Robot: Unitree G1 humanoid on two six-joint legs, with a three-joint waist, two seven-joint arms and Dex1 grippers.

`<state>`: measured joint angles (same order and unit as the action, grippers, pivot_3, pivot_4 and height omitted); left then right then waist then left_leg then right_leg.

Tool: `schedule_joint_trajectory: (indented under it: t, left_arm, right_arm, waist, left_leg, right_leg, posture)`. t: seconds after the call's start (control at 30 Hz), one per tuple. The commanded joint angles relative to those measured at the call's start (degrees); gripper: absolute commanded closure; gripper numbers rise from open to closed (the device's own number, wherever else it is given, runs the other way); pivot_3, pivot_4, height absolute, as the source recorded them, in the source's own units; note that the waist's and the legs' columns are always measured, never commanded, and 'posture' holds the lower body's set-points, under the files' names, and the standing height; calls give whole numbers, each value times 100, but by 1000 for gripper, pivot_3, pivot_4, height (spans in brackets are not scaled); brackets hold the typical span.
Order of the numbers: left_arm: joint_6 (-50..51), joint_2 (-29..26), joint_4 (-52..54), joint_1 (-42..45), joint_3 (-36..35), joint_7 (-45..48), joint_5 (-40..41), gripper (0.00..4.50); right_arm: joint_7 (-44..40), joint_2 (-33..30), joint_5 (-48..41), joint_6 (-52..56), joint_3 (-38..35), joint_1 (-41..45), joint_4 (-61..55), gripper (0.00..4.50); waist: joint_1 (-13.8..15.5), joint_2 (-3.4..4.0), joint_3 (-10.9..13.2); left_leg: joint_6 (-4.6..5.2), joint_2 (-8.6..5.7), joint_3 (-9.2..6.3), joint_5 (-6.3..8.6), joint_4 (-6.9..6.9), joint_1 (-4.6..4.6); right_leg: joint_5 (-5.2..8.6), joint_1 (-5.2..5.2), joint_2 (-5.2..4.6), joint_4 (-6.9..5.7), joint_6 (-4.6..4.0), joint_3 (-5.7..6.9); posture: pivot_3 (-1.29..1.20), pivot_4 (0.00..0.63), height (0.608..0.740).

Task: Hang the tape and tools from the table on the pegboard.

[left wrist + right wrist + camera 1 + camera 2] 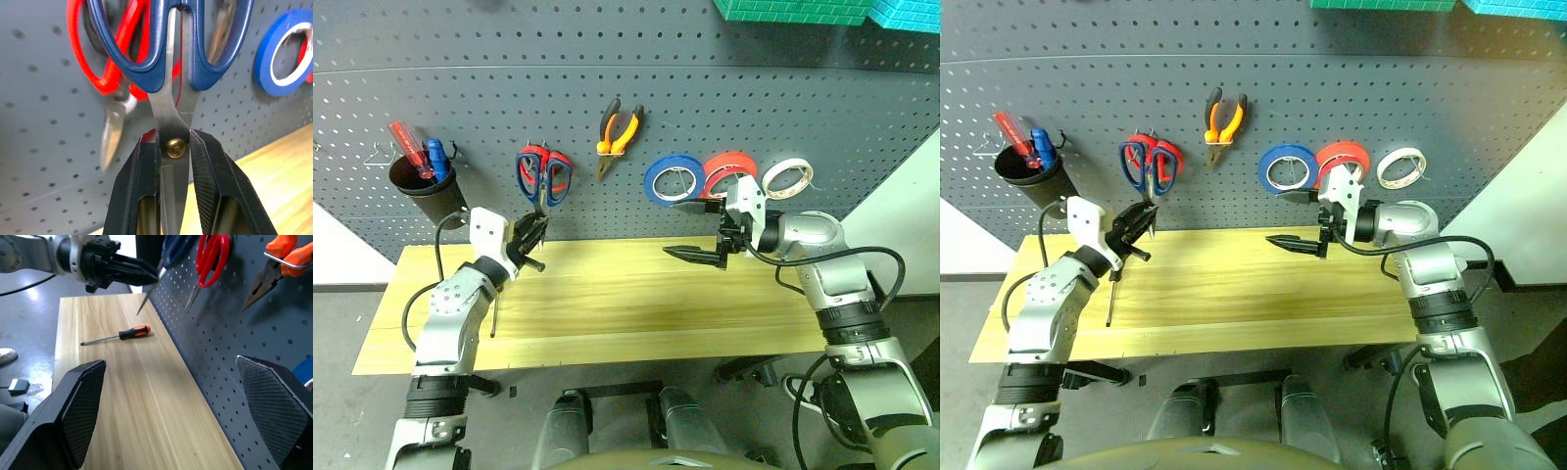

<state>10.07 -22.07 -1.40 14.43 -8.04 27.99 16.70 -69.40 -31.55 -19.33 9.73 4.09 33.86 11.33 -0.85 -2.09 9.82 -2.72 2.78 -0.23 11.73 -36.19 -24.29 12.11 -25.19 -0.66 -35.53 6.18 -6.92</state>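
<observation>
The left gripper (175, 161) pinches the blue-handled scissors (171, 54) at the pivot, handles toward the pegboard (724, 108) for hooking; the right gripper (171, 416) waits, fingers spread. The screwdriver (117, 335) lies on the table (146, 401).

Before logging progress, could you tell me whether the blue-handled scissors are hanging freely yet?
Not freely: the left hand is shut on the blue-handled scissors at the pivot, handles up against the dark grey pegboard.

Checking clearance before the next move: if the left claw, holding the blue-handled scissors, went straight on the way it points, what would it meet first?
Most likely the pegboard: the left claw holds the blue-handled scissors right in front of the hanging red-handled scissors, which may touch first; depth is unclear.
</observation>
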Motion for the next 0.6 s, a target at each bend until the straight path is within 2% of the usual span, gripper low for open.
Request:
schedule_joint_trajectory:
  t: [0.03,0.33,0.37,0.47,0.6]
  left_arm:
    - [28,64,-208,407,-1,-134,-64,3858]
    - [-273,147,-1026,962,51,-102,-261,3858]
    - [-289,164,-1033,958,58,-110,-284,3360]
    - [-280,205,-903,853,44,-114,-264,2710]
    - [-330,201,-546,587,55,-73,-256,1401]
  right_arm:
    - [36,-54,-24,-12,-69,-25,-250,0]
    - [73,-43,1,-17,-45,-19,-244,0]
    - [74,-41,9,-21,-40,-14,-239,0]
    - [73,-40,34,-50,-36,0,-215,0]
    - [64,-43,64,-90,-41,-5,-184,0]
  waist:
    - [1,0,0]
    - [1,0,-1]
    - [2,0,-2]
    - [3,0,-2]
    - [-2,0,-2]
  left_leg:
    - [0,0,0,0,-1,0]
    - [0,-1,-1,0,-3,1]
    - [0,-1,-2,0,-2,1]
    - [0,-1,-2,0,-2,2]
    - [0,-1,-2,0,-2,2]
  right_leg:
    - [-1,0,0,-2,2,0]
    - [-7,2,1,-3,13,0]
    - [-7,2,1,-3,13,0]
    - [-7,3,1,-3,14,0]
    - [-8,4,1,-3,14,0]
  posture:
    - [56,89,740]
    - [56,90,740]
    - [56,90,740]
    - [57,90,740]
    - [62,92,740]
